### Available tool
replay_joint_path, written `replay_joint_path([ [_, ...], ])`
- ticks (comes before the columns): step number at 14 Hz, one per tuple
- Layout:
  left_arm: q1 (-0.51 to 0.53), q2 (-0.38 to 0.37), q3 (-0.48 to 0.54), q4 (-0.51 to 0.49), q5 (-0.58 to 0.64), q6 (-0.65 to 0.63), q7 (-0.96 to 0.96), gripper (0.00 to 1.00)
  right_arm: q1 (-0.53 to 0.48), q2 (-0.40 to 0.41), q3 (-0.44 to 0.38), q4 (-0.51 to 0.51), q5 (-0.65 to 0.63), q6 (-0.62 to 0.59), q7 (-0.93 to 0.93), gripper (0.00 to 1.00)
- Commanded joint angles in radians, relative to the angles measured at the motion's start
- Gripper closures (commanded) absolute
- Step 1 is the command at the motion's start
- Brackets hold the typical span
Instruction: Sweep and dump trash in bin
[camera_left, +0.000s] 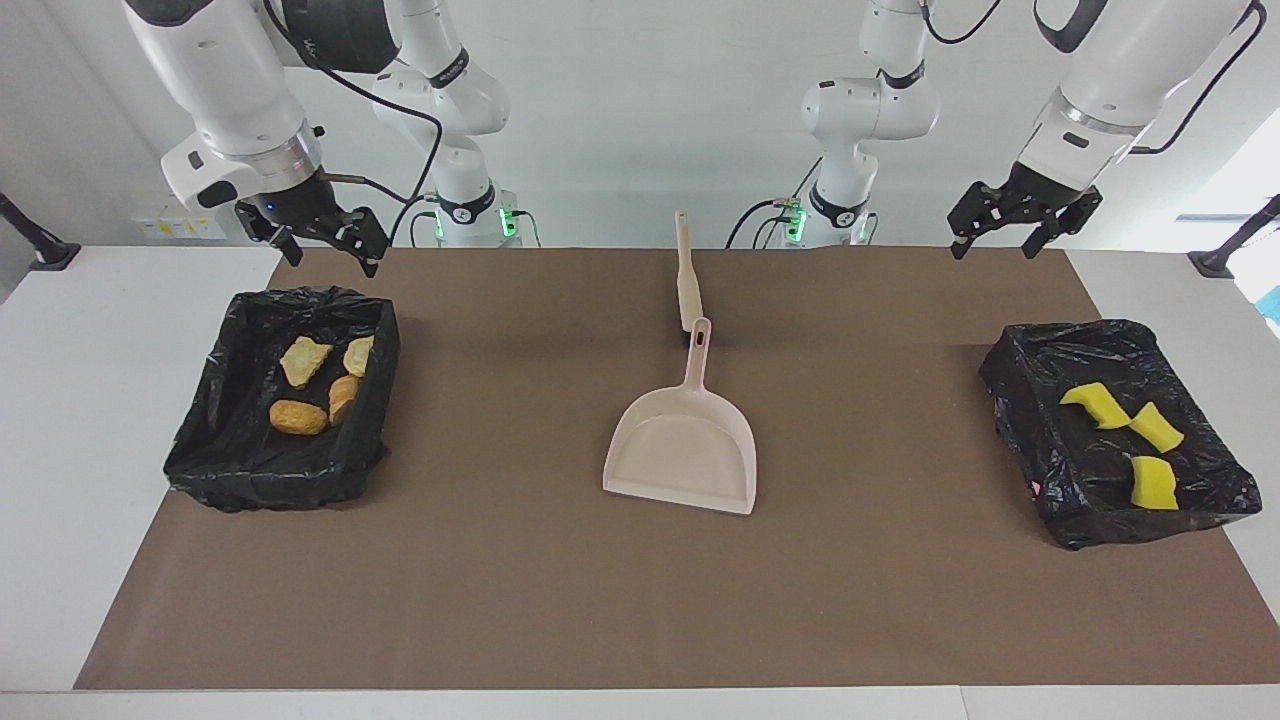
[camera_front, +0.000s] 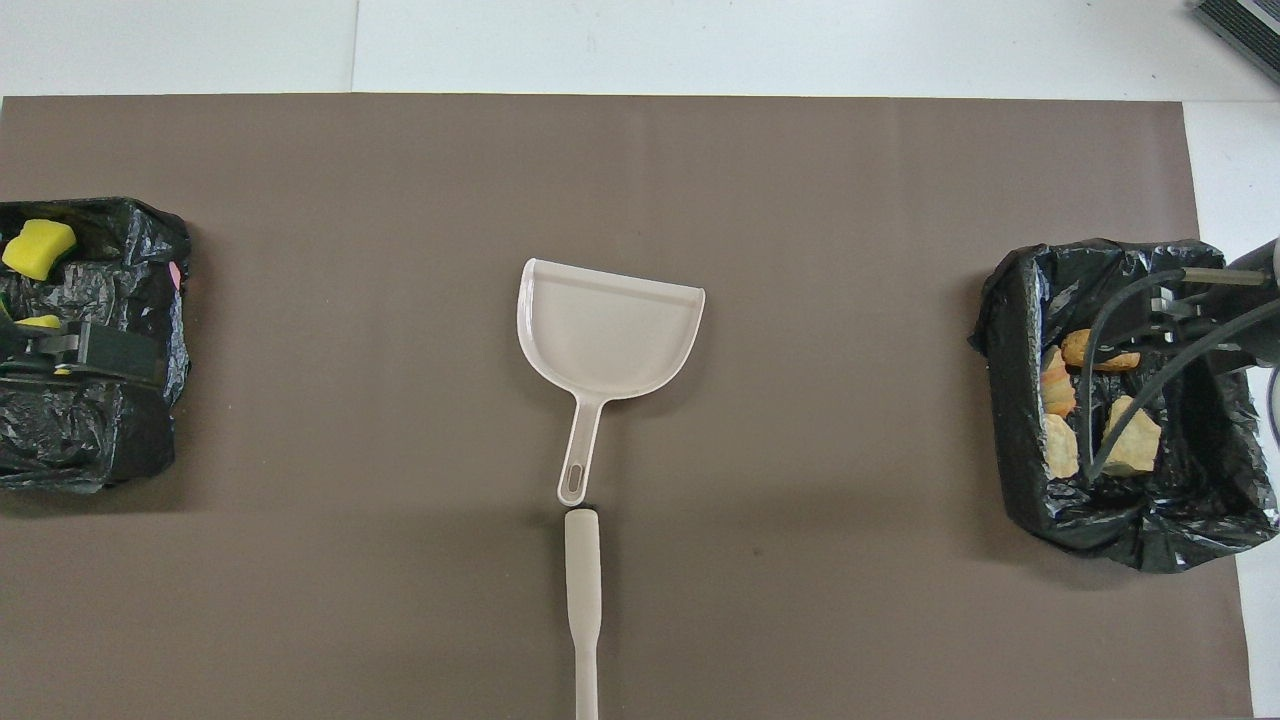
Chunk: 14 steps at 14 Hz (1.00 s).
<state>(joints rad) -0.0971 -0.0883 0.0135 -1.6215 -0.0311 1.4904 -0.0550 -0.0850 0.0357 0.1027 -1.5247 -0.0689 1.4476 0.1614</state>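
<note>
Hanging open and empty, your left gripper (camera_left: 1024, 222) is up in the air near the sponge bin, at the left arm's end of the table, touching nothing. Your right gripper (camera_left: 318, 238) is open and empty too, over the robot-side rim of the bin (camera_left: 205, 455) at the right arm's end. You can see both arms bent down from high elbows, wrists angled toward the table, fingers pointing down and slightly toward the middle.

You have two bins lined with black bags, one at each end of the mat. In the bin at the right arm's end lie four bread chunks (camera_left: 304, 359), close together, toward the side nearest the table's middle. In the other bin (camera_left: 1030, 440), at the left arm's end, lie three sponge pieces (camera_left: 1152, 482), yellow, in a loose row running away from the robots. From overhead, one of them shows a green back (camera_front: 38, 250).

Between the bins, mid-mat, your dustpan (camera_left: 682, 450) lies flat and empty, mouth away from the robots, handle toward them. The brush handle (camera_left: 686, 272) lies in line with it, nearer the robots, its end just at the dustpan's handle tip.
</note>
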Motion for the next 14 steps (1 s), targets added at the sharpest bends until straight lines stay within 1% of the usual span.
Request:
replay_joint_path([
  [1, 0.005, -0.005, -0.015, 0.017, 0.016, -0.044, 0.000, 0.00, -0.010, 0.000, 0.003, 0.014, 0.012, -0.023, -0.016, 0.00],
  [14, 0.011, -0.007, -0.003, 0.019, 0.030, -0.041, 0.001, 0.00, -0.009, 0.001, 0.005, 0.020, 0.029, -0.027, -0.016, 0.00],
])
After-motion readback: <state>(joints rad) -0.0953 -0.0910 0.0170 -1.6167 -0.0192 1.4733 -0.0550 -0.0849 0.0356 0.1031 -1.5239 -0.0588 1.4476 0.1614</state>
